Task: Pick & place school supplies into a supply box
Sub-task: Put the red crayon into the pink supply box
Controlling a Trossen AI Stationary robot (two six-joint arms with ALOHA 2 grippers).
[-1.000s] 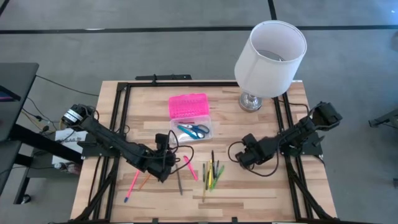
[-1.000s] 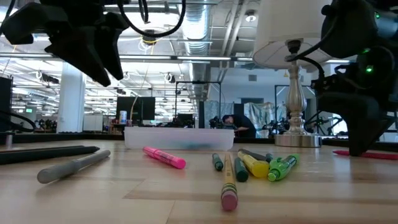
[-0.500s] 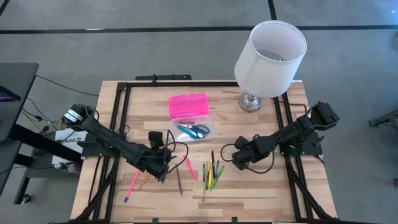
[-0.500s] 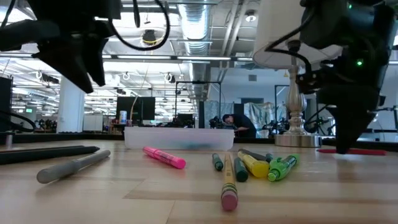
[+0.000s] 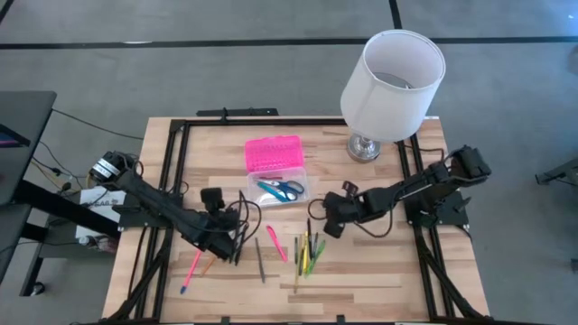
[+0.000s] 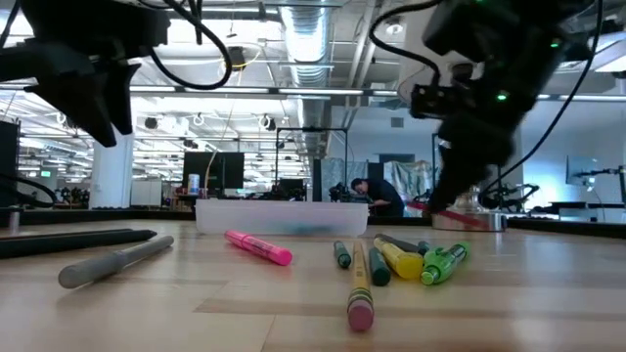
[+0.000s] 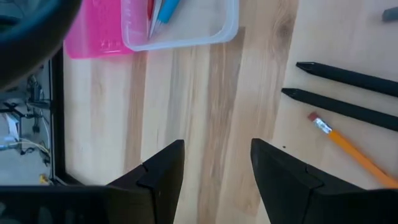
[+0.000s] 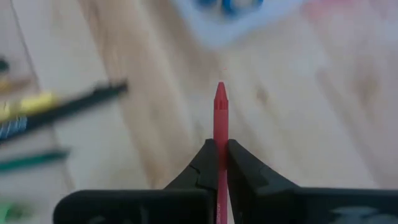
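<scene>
On the near part of the table [image 5: 361, 271] lies a loose cluster of school supplies: a pencil with a pink eraser [image 6: 359, 286], green and yellow markers [image 6: 423, 262], and a pink highlighter [image 6: 258, 246] a little left of them. Farther left rest a grey pen [image 6: 115, 260] and a black pen [image 6: 73, 241], and at the near left a pink pen [image 5: 191, 268] beside an orange pencil [image 5: 207, 265].

The left end effector [image 5: 237, 251] hangs above bare wood just left of the cluster, its fingers [image 7: 163, 169] spread apart and holding nothing; two black pens [image 7: 345, 93] and the orange pencil lie off to one side of it in its wrist view.

The right end effector [image 5: 327, 226] is above the table just right of the supply box, clenched on a red pen [image 8: 220, 134] that sticks out straight past its fingertips. In the low view the pen shows slanting down, off the table.

Beyond the cluster sits the supply box [image 5: 280, 190], open, its clear base holding blue-handled scissors [image 5: 282, 189], with the pink lid [image 5: 272, 153] lying flat on its far side. A white lamp [image 5: 392, 81] stands at the far right.
</scene>
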